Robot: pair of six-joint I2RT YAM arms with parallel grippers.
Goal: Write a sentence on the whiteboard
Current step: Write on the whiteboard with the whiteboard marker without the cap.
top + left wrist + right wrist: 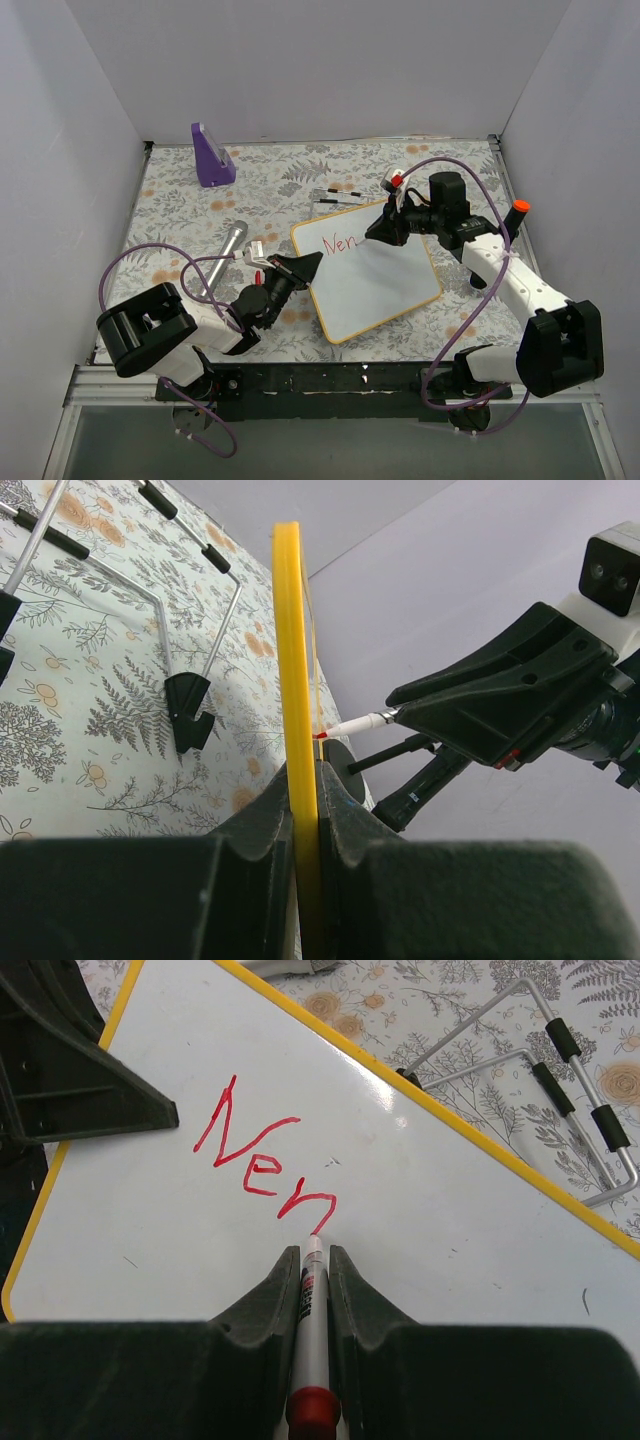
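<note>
The whiteboard [375, 285], white with a yellow frame, lies tilted at mid-table. My left gripper [306, 266] is shut on its left edge; the left wrist view shows the yellow rim [290, 630] edge-on between the jaws of my left gripper [307, 790]. Red letters reading "Nen" [265, 1155] make up the sentence on the board [420, 1220], also visible from above as red writing [340, 243]. My right gripper [314, 1250] is shut on a red-capped marker [310, 1300], whose tip touches the end of the last letter. From above, my right gripper [385, 232] hovers over the board's top edge.
A purple wedge-shaped object [212, 155] stands at the back left. A silver cylinder [228, 245] lies left of the board. A wire stand with black grips [560, 1070] lies behind the board's far edge. Grey walls enclose three sides.
</note>
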